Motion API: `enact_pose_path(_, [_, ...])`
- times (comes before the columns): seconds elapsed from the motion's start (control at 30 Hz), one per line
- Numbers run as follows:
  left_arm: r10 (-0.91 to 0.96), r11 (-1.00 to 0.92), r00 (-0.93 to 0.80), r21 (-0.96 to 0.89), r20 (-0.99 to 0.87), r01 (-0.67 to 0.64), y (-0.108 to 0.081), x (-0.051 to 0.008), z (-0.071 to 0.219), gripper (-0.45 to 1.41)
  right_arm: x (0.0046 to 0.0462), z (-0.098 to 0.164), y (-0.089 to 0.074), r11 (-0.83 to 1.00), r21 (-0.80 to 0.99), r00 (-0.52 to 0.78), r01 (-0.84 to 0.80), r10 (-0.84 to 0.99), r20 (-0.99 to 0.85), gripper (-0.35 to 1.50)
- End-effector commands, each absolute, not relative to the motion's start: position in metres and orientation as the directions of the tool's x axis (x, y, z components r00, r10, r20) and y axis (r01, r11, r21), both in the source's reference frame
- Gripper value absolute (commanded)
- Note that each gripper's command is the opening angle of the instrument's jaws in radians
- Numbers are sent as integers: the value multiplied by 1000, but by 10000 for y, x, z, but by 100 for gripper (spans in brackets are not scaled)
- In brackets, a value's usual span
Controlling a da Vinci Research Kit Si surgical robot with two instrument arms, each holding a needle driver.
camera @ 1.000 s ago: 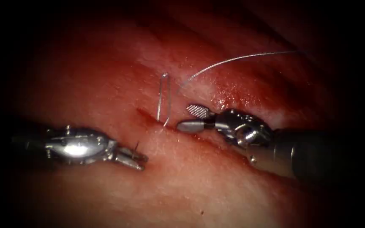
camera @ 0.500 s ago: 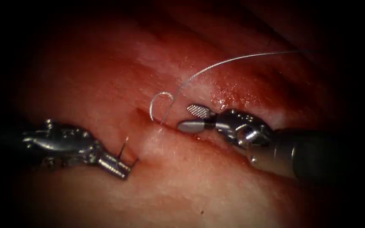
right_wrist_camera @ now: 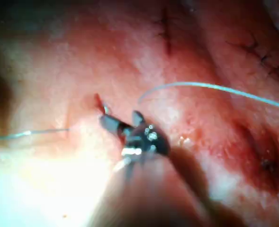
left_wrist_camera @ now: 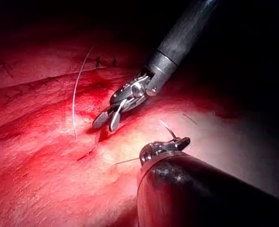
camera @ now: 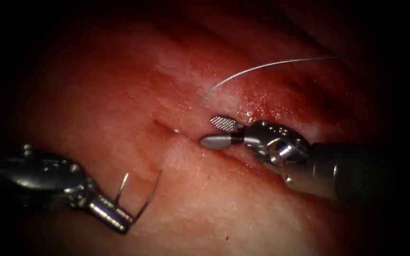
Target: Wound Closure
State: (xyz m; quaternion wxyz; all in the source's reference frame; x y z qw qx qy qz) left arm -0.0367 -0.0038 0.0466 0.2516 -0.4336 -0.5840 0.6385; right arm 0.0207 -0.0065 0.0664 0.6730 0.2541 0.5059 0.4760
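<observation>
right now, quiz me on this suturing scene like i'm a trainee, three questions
1. What does the left tool hold?
2. True or false: the right tool grips the thread.
3. Is the needle A) buried in the tissue, or B) out of it, on the left of the cut?

Key: 1. The curved needle, gripped near mid-curve, both ends free. 2. False; its jaws are open, holding nothing. 3. B.

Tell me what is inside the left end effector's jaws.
The left end effector holds the curved needle near mid-curve, both ends free above the tissue. The gripped stretch is covered by the jaws.
</observation>
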Motion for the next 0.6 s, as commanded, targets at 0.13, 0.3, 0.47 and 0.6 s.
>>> enact_pose_path(0.13, [802,-345,-437,-913,-407,216,-34,-371,452,-45,219,665,-69,428,820,39,-380,893,-448,78])
enact_pose_path(0.3, [750,-510,-371,-836,-548,204,-18,-364,437,-45,226,649,-68,459,811,28,-363,875,-482,99])
enact_pose_path(0.47, [720,-578,-344,-795,-602,182,-4,-355,418,-45,240,622,-72,514,797,52,-318,849,-527,81])
enact_pose_path(0.6, [700,-609,-336,-772,-631,182,4,-345,402,-45,257,619,-85,541,806,85,-240,839,-538,34])
